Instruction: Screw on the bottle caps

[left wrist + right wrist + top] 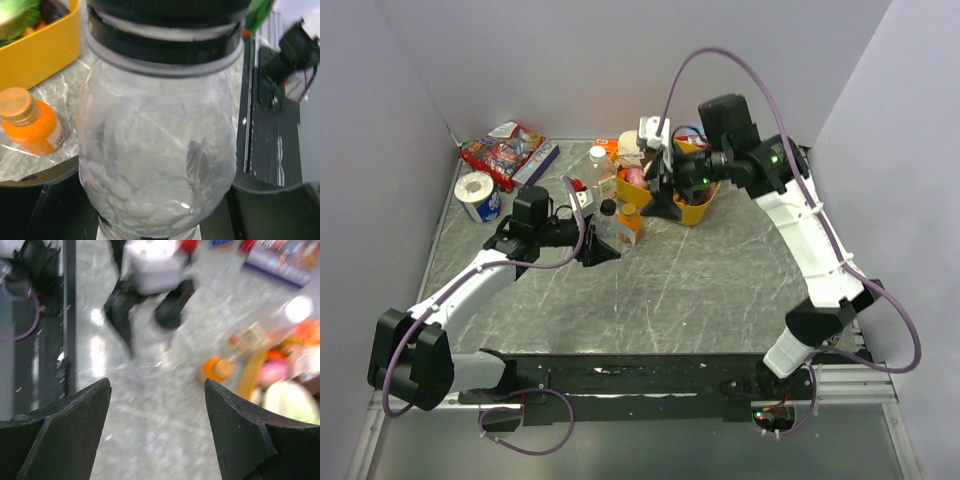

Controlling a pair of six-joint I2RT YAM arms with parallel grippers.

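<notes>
My left gripper (603,246) is shut on the clear greyish bottle (609,232), which is held up off the table and wears the black cap (608,208). This bottle (157,150) fills the left wrist view, with the black cap (165,35) at the top. The orange drink bottle (631,221) with the orange-gold cap (18,104) stands just right of it. The clear labelled bottle (602,172) with the white cap (598,153) stands behind. My right gripper (660,200) is open and empty above the table, right of the bottles. Its view (157,390) shows the orange bottle (217,369), blurred.
A yellow bin (695,210) with toy food stands at the back, right under the right wrist. A red snack packet (505,150) and a tape roll (478,192) lie at the back left. Grey walls close in on both sides.
</notes>
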